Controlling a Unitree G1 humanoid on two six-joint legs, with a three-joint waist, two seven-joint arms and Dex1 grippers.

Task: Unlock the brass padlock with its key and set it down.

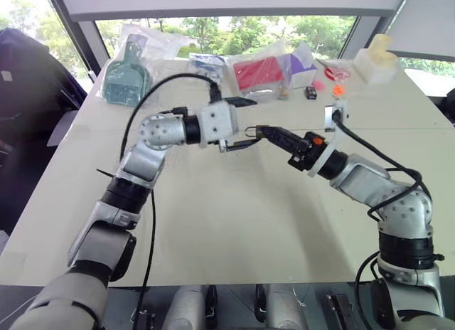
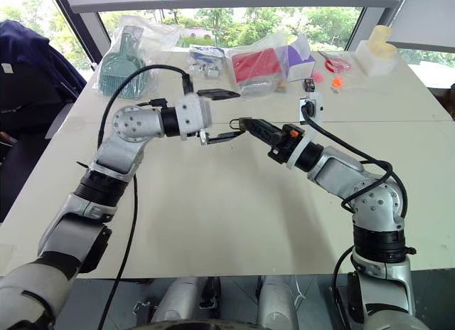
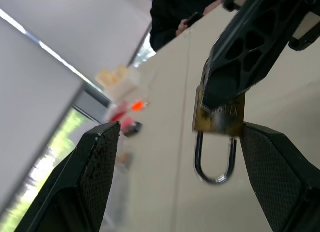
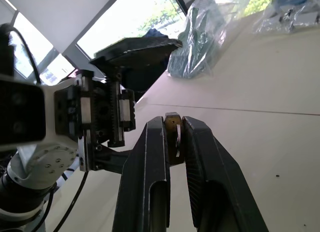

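My right gripper clenched on padlock, holding it above table, mid-air, between both arms. In left wrist view I see brass body pinched by right fingers, shackle closed, hanging free. My left gripper released, jaws spread wide, either side of padlock, not touching. Bagged items at table's far edge, well apart.

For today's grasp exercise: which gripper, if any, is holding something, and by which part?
The right gripper pinches the brass padlock by its body, shackle free. The left gripper is open, holding nothing.
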